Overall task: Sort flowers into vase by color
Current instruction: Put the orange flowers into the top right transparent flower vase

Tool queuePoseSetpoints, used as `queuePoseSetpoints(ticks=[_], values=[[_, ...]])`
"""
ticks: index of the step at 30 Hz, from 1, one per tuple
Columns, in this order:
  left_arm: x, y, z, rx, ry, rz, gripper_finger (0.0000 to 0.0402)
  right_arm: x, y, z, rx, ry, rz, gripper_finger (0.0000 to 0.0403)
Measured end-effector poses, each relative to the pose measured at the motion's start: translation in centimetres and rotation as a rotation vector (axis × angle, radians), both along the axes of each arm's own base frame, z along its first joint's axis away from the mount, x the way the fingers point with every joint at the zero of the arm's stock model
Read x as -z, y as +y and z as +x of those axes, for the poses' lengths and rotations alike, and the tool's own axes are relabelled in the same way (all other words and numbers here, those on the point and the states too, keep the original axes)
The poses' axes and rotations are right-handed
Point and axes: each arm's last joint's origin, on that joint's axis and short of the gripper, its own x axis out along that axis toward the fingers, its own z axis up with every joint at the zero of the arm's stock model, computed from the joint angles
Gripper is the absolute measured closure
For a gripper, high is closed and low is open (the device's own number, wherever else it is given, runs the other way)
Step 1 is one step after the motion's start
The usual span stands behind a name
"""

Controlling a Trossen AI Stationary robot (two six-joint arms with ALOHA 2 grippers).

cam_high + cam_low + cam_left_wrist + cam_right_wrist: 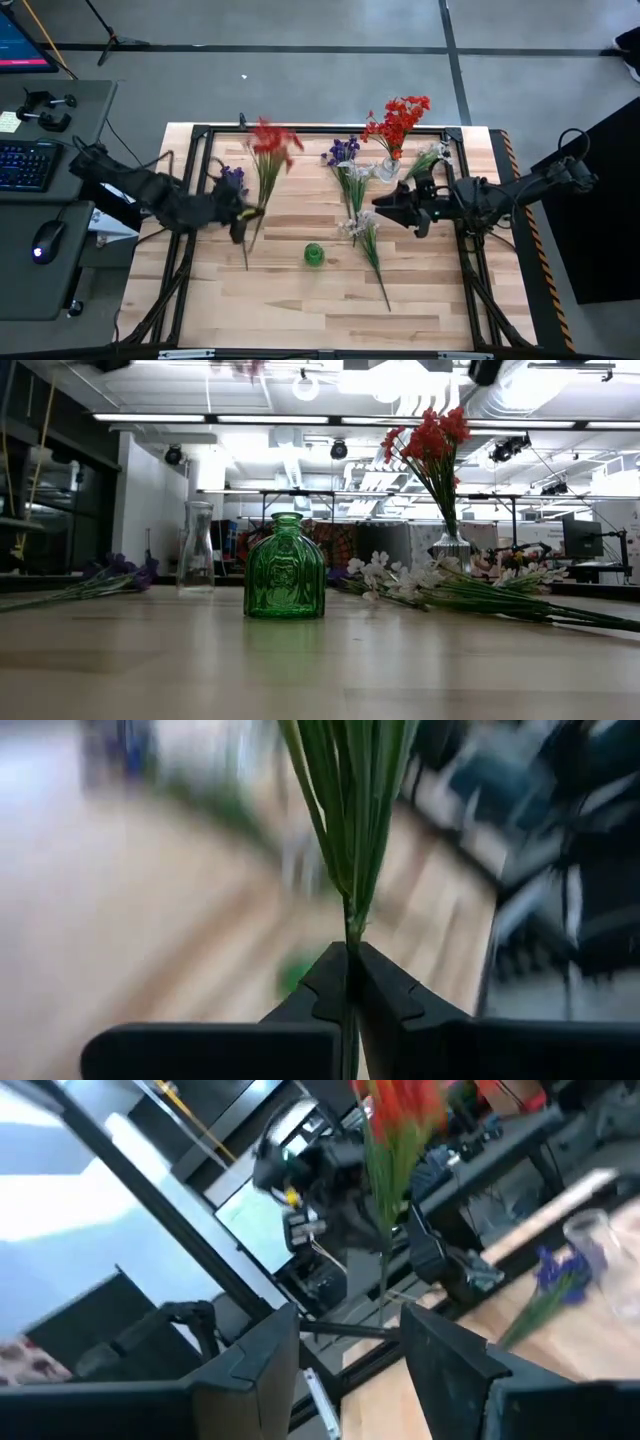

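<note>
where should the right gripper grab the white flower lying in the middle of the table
Grip the white flower on its bare green stem, below the blooms, toward the near table edge. It lies flat on the table, so come straight down from above with the fingers across the stem. The blooms are bushy and lie close to the purple flower. The right gripper is open nearby.

Both arms matte black, jointed segments with rounded housings. Left arm (150,192) has black cable looped along its links; right arm (520,186) the same near the elbow. Left gripper (348,982) fingers: black plastic, angular, tapering to wedge tips. Right gripper (350,1345) fingers: black, angular, tapering to wedge tips.
</note>
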Motion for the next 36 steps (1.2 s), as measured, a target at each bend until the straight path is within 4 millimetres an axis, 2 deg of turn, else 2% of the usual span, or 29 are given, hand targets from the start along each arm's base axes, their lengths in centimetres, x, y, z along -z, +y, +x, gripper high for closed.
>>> queuePoseSetpoints(ticks=[3,8,12,17,22,31,36], values=[[-2.1,0.8,1.9,-0.052,-0.134,0.178,0.0401,-1.0,0.3,1.1,0.01,-0.003,-0.075,0.0237],[-3.7,2.2,5.4,-0.067,-0.311,0.328,0.0401,-1.7,0.4,4.2,0.048,0.091,-0.213,0.0237],[-3.6,2.6,7.7,-0.011,-0.378,0.359,0.0401,-2.8,0.0,6.9,0.103,0.153,-0.299,0.0237],[-2.9,2.5,9.5,0.03,-0.413,0.378,0.0401,-3.9,-0.3,9.9,0.15,0.223,-0.369,0.0237],[-2.9,2.6,10.1,0.021,-0.441,0.394,0.0401,-4.3,-0.4,11.3,0.126,0.3,-0.398,0.0222],[-3.0,2.6,10.1,0.03,-0.437,0.435,0.0401,-4.3,-1.3,13.0,0.159,0.318,-0.431,0.0143],[-3.0,2.6,10.1,0.034,-0.432,0.455,0.0401,-4.2,-1.4,13.7,0.162,0.32,-0.484,0.0139]])
